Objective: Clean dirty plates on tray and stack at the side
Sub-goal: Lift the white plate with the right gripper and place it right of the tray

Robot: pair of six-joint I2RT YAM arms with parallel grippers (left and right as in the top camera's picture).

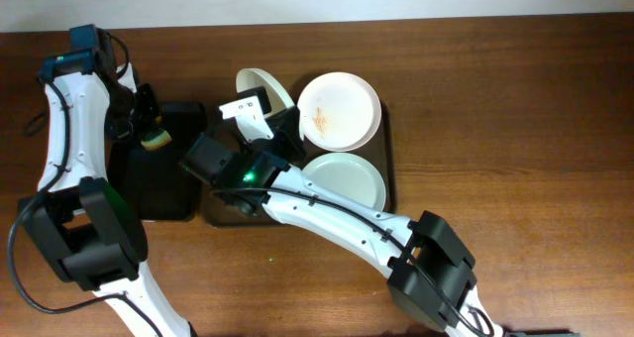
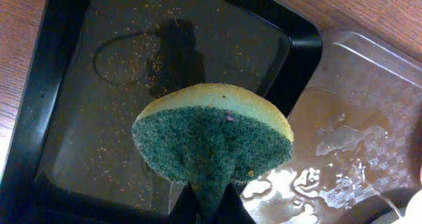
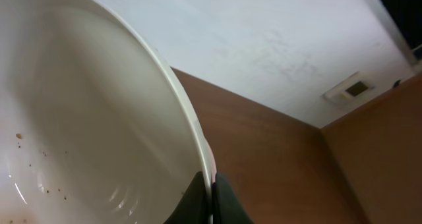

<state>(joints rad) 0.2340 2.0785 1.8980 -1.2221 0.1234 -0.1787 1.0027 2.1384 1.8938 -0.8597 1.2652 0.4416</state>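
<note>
My right gripper is shut on the rim of a white plate and holds it tilted on edge above the back left of the translucent tray. In the right wrist view the plate fills the left side, with small brown specks, and the fingers pinch its rim. A plate with orange-brown smears lies at the tray's back right. A faintly bluish plate lies at its front right. My left gripper is shut on a yellow and green sponge over the black tray.
The smaller black tray lies left of the translucent tray and carries orange crumbs. The translucent tray's wet corner shows in the left wrist view. Bare wooden table lies to the right of the tray.
</note>
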